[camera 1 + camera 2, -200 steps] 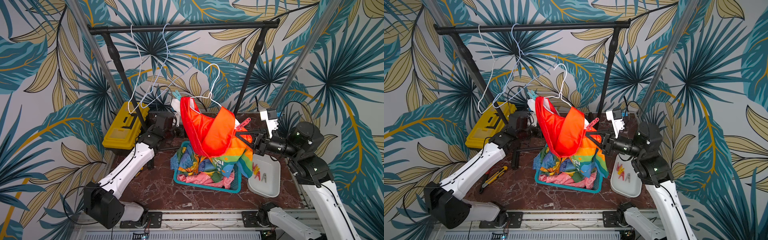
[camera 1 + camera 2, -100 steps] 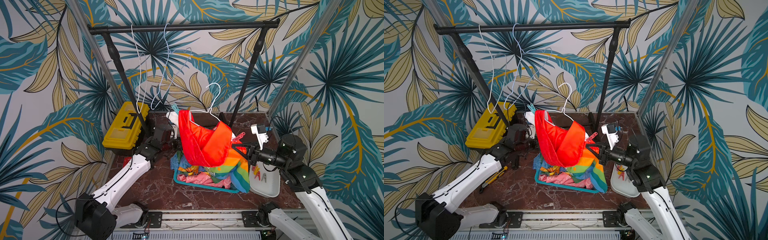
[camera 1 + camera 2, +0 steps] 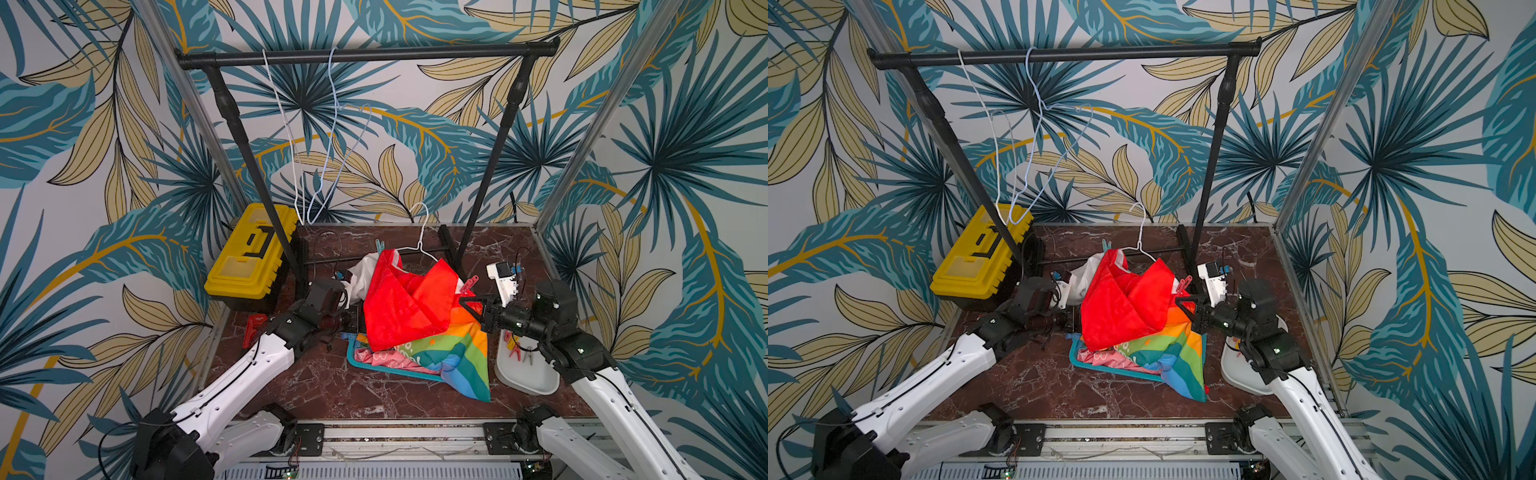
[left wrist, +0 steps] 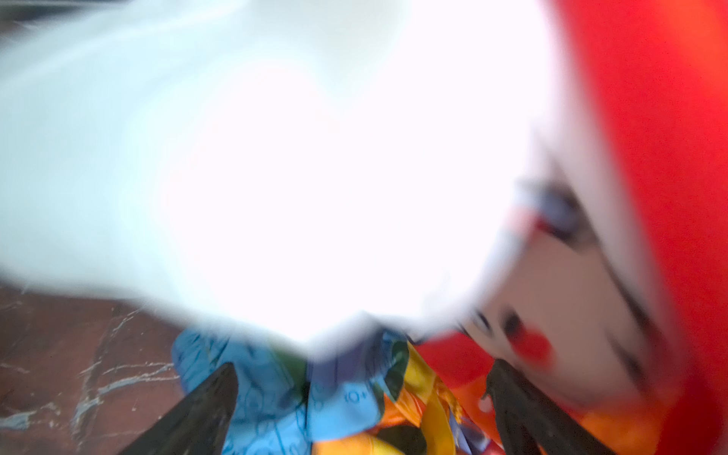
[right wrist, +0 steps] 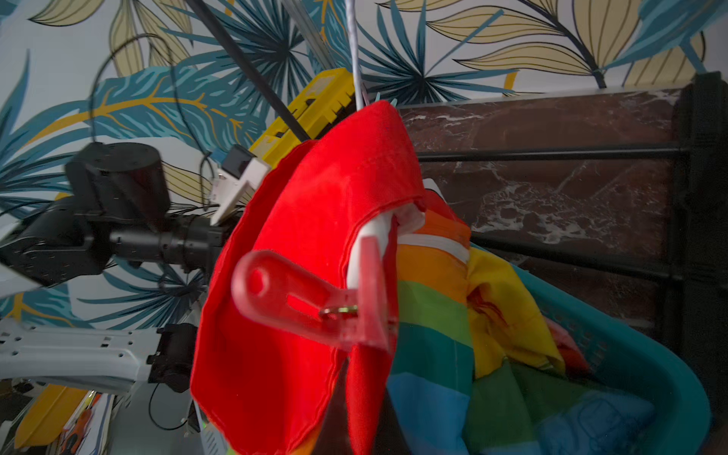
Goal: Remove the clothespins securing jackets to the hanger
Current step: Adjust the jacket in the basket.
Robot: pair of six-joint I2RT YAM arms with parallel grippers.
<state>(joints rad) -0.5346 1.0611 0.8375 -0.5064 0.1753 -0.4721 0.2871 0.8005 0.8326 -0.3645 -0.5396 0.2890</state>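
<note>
left gripper (image 4: 362,372): jaws wide apart, holding nothing, close against white cloth at the jacket's left side.
right gripper (image 3: 471,309): closed on a fold of the red-hooded jacket (image 3: 405,305) at its right edge.
red-hooded jacket: on the white hanger (image 3: 422,243), hook clear of the rail (image 3: 365,54), slumped over the teal basket (image 3: 353,358) mid-table.
red clothespin (image 5: 315,303): clipped on the jacket's right shoulder, just beyond the right gripper.
teal clothespin (image 3: 378,246): at the hanger's left end.
pink jacket (image 3: 376,360): in the basket, underneath.
white tray (image 3: 530,376): right of the basket, loose clothespins (image 3: 515,350) inside.
</note>
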